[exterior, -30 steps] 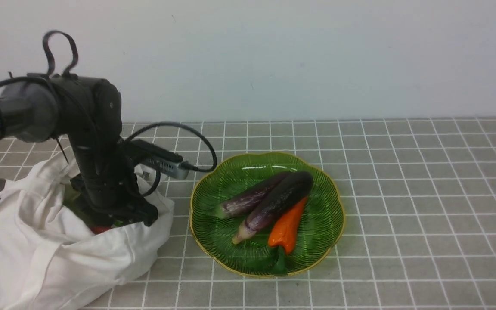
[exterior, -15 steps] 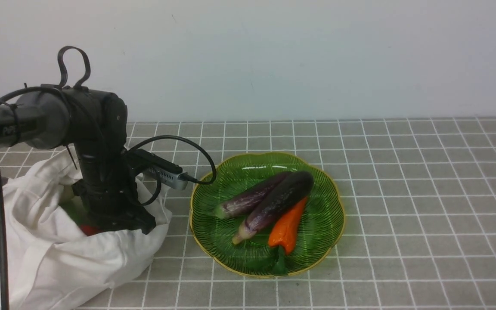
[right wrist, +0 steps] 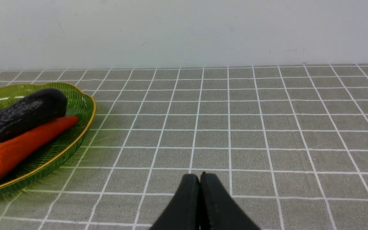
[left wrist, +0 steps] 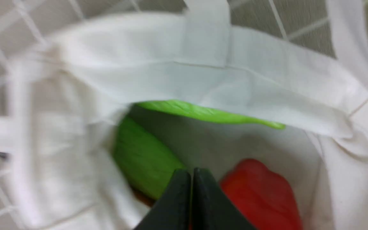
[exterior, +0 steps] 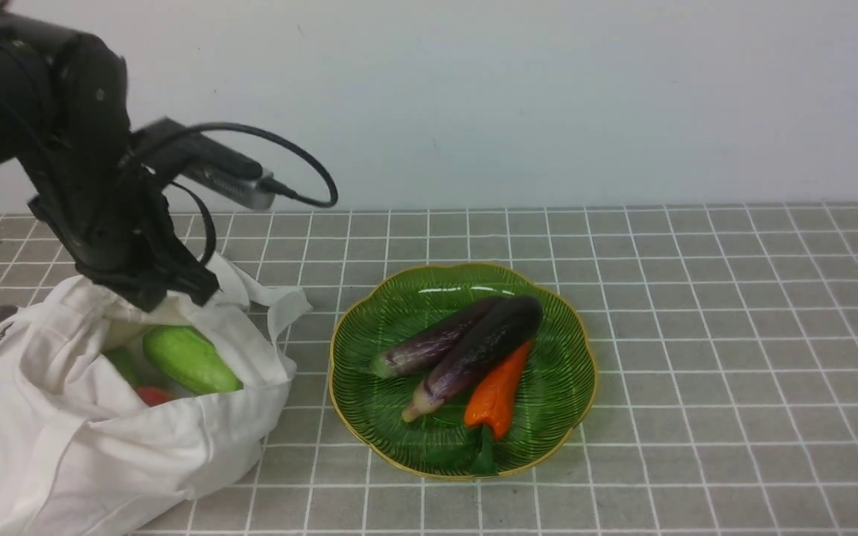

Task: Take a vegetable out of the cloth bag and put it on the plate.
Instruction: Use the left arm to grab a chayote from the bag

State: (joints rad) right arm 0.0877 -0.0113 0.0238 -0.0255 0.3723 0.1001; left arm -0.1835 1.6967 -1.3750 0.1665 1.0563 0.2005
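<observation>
Light is soft and even, looks overhead, bright enough. Shadows are faint, just a thin one under the plate (exterior: 591,372), with small white glare streaks on its far inner wall. Front view is sharp except the left arm (exterior: 86,171), which is motion-smeared. Left wrist view is badly blurred, cloth bag (left wrist: 203,80) mushy. Right wrist view is clean.

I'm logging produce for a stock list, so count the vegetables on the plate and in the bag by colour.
Purple: 2, the rear eggplant and front eggplant, on the plate.
Orange: 1, the orange pepper, on the plate.
Green: 2, the light green gourd and darker green vegetable, in the cloth bag.
Red: 1, the red pepper, in the bag.
Total: 6.
</observation>
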